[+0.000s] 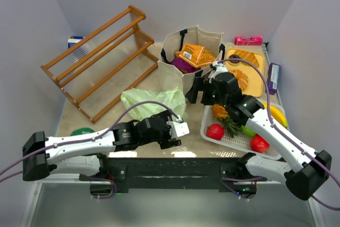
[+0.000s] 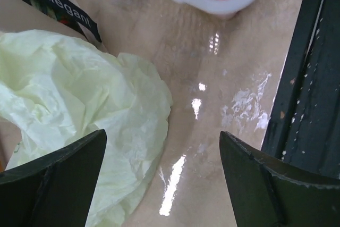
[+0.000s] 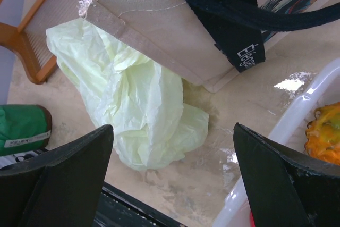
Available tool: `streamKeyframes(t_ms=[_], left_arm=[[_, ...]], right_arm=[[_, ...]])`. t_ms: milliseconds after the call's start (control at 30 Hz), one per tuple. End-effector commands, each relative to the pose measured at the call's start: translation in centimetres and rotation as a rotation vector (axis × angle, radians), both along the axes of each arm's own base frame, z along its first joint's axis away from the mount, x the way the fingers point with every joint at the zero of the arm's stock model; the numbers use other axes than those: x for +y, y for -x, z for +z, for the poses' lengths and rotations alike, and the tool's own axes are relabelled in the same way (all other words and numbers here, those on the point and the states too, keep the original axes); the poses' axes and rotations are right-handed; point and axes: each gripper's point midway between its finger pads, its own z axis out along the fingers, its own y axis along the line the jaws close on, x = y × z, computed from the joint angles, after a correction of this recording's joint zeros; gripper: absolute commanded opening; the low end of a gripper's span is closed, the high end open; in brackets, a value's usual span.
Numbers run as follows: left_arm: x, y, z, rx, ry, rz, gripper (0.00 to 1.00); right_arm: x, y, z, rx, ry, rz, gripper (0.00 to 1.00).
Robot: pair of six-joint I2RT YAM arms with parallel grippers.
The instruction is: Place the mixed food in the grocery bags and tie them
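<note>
The black strap (image 2: pixel 58 17) of the canvas tote (image 3: pixel 154 25) had the white word "Élégant" on it. The words on the green bundle's (image 3: pixel 18 120) white label (image 3: pixel 26 141) were too tiny to read.

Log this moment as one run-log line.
left gripper open, empty, beside green plastic bag | right gripper open, empty, near canvas tote | orange packet in tote

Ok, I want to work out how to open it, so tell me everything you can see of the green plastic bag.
The bag is thin, translucent pale green plastic, crumpled into a low, creased heap; no handles or mouth can be made out and nothing shows inside. It lies on the table, its back edge against the front of the tote. Both the left gripper and right gripper are open and clear of it.
</note>
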Motion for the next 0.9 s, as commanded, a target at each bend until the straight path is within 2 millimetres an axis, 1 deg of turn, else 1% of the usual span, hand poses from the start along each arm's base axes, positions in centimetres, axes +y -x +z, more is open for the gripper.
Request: streamKeyframes(t_ms=[0,33,133,167,200,233,267,300,367,400,467,500,533,567,600,633,667,700,733,767,800,833,867], left_arm=[[1.3,-2.3,-1.2,-0.170,-0.114,0.105,0.92],[1.7,-2.9,-1.4,-0.201,-0.131,0.148,0.92],[2.2,-3.7,-2.3,-0.247,-0.186,0.206,0.93],[2.2,-3.8,-2.6,-0.251,-0.199,0.211,0.93],[2.2,-3.9,-3.2,-0.253,-0.222,0.213,0.94],[2.2,-4.0,-3.7,-0.254,-0.238,0.215,0.94],[2.2,-4.2,-3.8,-0.259,-0.249,0.229,0.94],[2.2,-4.4,-4.6,-0.260,-0.278,0.234,0.94],[2.2,-4.7,-5.0,-0.273,-0.299,0.250,0.94],[2.0,-4.9,-5.6,-0.276,-0.312,0.253,0.93],[2.0,-5.5,-5.6,-0.297,-0.330,0.279,0.82],[1.8,-5.8,-5.8,-0.303,-0.336,0.290,0.64],[1.8,-6.1,-5.6,-0.311,-0.336,0.307,0.57],[1.9,-6.6,-5.5,-0.307,-0.329,0.326,0.51],[1.7,-6.9,-5.0,-0.302,-0.305,0.337,0.36],[1.6,-7.1,-4.7,-0.289,-0.280,0.342,0.26],[1.8,-7.6,-4.3,-0.280,-0.261,0.361,0.17],[1.7,-7.9,-2.9,-0.274,-0.212,0.377,0.00],[1.8,-8.4,-2.2,-0.244,-0.166,0.401,0.00],[1.8,-8.6,-1.3,-0.221,-0.117,0.419,0.00],[1.8,-8.8,0.8,-0.195,-0.047,0.433,0.00],[1.6,-9.3,1.5,-0.107,0.040,0.446,0.00],[1.5,-9.4,2.5,-0.063,0.089,0.455,0.00]], right_arm=[[-0.1,0.6,0.9,-0.025,-0.027,0.030,0.99],[-0.2,0.6,1.0,-0.026,-0.031,0.031,0.99],[-0.4,0.7,1.8,-0.049,-0.044,0.028,0.99],[0.0,1.0,2.0,-0.046,-0.060,0.050,0.99],[0.0,1.1,2.0,-0.048,-0.063,0.055,0.99],[-0.1,1.3,2.6,-0.058,-0.075,0.056,0.99],[0.0,1.4,2.6,-0.056,-0.079,0.061,0.99],[0.0,1.6,2.9,-0.063,-0.084,0.066,0.99],[-0.3,1.9,3.4,-0.076,-0.094,0.063,0.99],[-0.6,1.9,3.5,-0.080,-0.092,0.050,0.99],[-1.1,2.2,4.1,-0.093,-0.092,0.038,0.99],[-1.5,2.2,4.2,-0.099,-0.086,0.024,0.99],[-1.7,2.6,4.2,-0.090,-0.082,0.024,0.99],[-2.2,2.7,4.8,-0.107,-0.078,0.007,0.99],[-2.6,2.8,4.9,-0.111,-0.073,-0.007,0.99],[-3.2,2.9,5.0,-0.113,-0.060,-0.021,0.99],[-3.5,3.2,5.7,-0.130,-0.067,-0.030,0.99],[-3.8,3.3,6.0,-0.135,-0.065,-0.040,0.99],[-4.3,3.4,6.1,-0.137,-0.054,-0.059,0.99],[-4.8,3.7,7.1,-0.162,-0.063,-0.071,0.99],[-5.3,3.9,7.4,-0.167,-0.059,-0.083,0.99],[-5.7,4.0,8.1,-0.192,-0.062,-0.095,0.99],[-6.0,4.2,8.7,-0.212,-0.069,-0.102,0.99]])
